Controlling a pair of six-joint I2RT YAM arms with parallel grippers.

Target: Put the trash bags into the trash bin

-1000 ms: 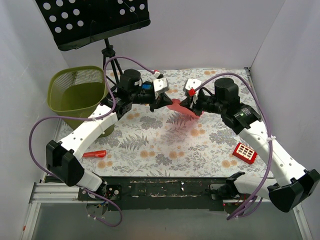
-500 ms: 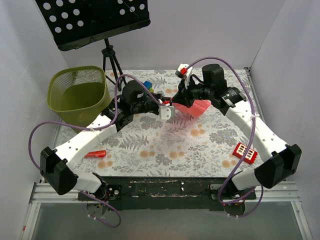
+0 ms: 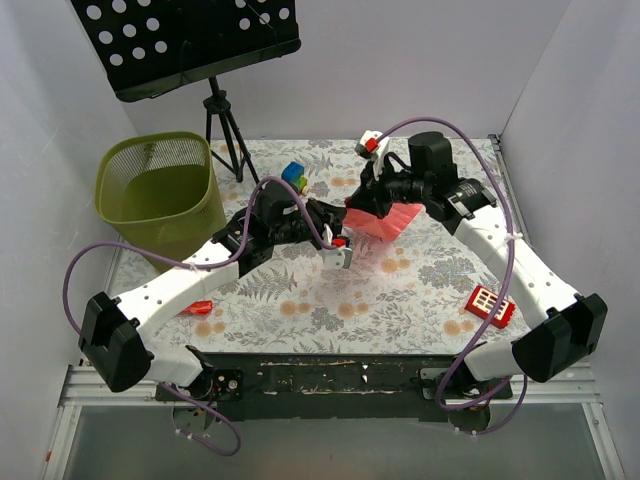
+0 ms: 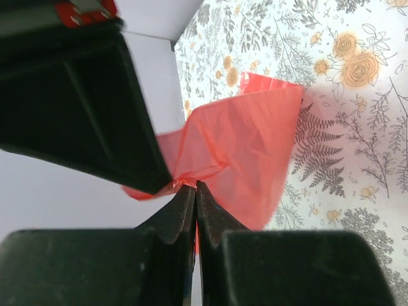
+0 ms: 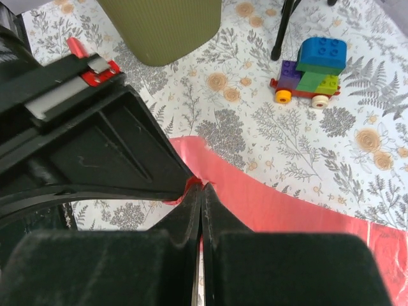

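**Red trash bag pinched between 2 arms, outside the bin**

The trash bag (image 3: pixel 392 220) is a thin sheet of translucent red-pink film. It is held up over the far middle of the counter (image 3: pixel 420 300), creased and fanning out from 1 gathered corner. That corner is pinched from both sides. The left gripper (image 4: pixel 194 186) has its jaws pressed together on the film, with only a sliver of red showing between the tips. The right gripper (image 5: pixel 201 186) meets it almost tip to tip, its jaws likewise clamped tight on the same bunched edge.

In the left wrist view the sheet spreads away over the floral cloth and throws a soft shadow on it. Whether its far edge touches the cloth cannot be told.

From above, the 2 arms reach in from either side and meet just beyond the centre of the counter.

The trash bin (image 3: pixel 190 215), olive green with mesh walls, stands upright at the far left corner. It is well apart from the bag, which lies wholly outside it.

A toy vehicle (image 5: pixel 312 67) of blue, green and purple bricks sits on the cloth between bin and bag, near the left gripper. A black perforated music stand (image 3: pixel 190 40) on a tripod rises behind the bin.

A red block with white squares (image 3: pixel 489 306) lies at the near right, beside the right arm. A small red stick (image 3: pixel 200 307) lies at the near left, partly hidden under the left arm.
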